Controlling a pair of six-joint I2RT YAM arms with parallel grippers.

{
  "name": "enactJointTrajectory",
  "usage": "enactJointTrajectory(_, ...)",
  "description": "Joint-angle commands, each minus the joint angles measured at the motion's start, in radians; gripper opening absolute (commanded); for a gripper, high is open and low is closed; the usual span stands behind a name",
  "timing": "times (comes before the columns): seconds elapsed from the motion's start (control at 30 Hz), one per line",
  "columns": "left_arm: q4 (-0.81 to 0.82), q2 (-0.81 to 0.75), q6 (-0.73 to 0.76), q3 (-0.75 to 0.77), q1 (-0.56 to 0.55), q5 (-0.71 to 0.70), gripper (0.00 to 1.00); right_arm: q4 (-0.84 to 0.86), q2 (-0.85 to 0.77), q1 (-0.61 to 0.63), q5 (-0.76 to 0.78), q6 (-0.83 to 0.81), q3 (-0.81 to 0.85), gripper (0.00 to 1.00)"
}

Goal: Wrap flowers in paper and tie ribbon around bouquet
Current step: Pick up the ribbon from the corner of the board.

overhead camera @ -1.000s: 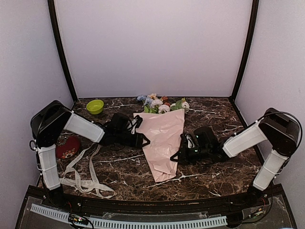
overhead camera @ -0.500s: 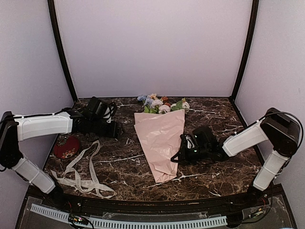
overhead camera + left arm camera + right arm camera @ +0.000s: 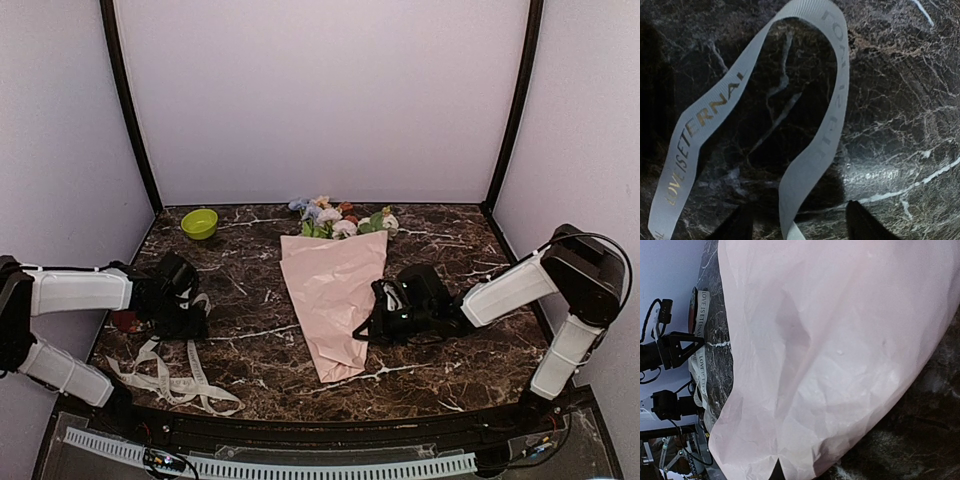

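Note:
The bouquet [image 3: 335,295] lies mid-table as a pale pink paper [image 3: 840,355] cone, with the flowers [image 3: 340,220] showing at its far, wide end. My right gripper [image 3: 366,328] is shut on the cone's right edge, and its dark tip [image 3: 776,474] pinches the paper from below. The cream ribbon [image 3: 175,380] lies looped at the front left. My left gripper [image 3: 188,322] hovers over its far end. In the left wrist view the ribbon [image 3: 830,115] curves in a loop printed in gold letters. One strand runs between the open fingertips [image 3: 737,227] of my left gripper [image 3: 800,227], touching neither.
A green bowl [image 3: 199,223] stands at the back left. A red object [image 3: 125,320] sits at the left edge, partly behind my left arm. Pale walls and dark posts [image 3: 127,110] enclose the marble table [image 3: 450,250].
My left arm left the bouquet's left side, swung back and left, then came forward over the ribbon. Its jaws opened. The right gripper kept its hold on the paper and barely moved.

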Motion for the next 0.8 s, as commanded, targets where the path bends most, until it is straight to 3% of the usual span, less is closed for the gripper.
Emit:
enactJointTrajectory(0.0,0.053,0.06,0.002,-0.02,0.008,0.075,0.46,0.024,0.007,0.009,0.0,-0.013,0.012,0.0)
enactJointTrajectory(0.07,0.082,0.062,0.028,-0.004,0.009,0.105,0.06,0.004,0.0,0.01,0.012,-0.021,0.014,0.0)
enactJointTrajectory(0.1,0.086,0.048,0.04,0.016,0.008,0.119,0.0,-0.003,-0.002,0.008,0.015,-0.022,0.015,0.0)
enactJointTrajectory(0.17,0.064,-0.008,0.087,0.086,0.006,0.126,0.0,0.0,-0.012,0.008,0.013,-0.019,0.013,0.0)
enactJointTrajectory(0.23,0.014,-0.104,0.151,0.198,0.006,0.045,0.0,-0.008,-0.021,0.009,0.022,-0.024,0.015,0.0)
enactJointTrajectory(0.33,-0.043,-0.209,0.262,0.428,0.008,-0.084,0.0,-0.027,-0.017,0.008,0.025,-0.029,0.025,0.0)
enactJointTrajectory(0.4,-0.038,-0.256,0.358,0.593,0.006,-0.07,0.0,-0.017,-0.013,0.01,0.02,-0.025,0.025,0.0)
enactJointTrajectory(0.6,0.015,-0.305,0.478,0.838,0.005,0.247,0.0,-0.019,0.002,0.01,0.021,-0.021,0.039,0.0)
enactJointTrajectory(0.77,0.171,-0.388,0.467,0.786,0.004,0.525,0.0,-0.046,0.015,0.01,0.024,-0.03,0.059,0.0)
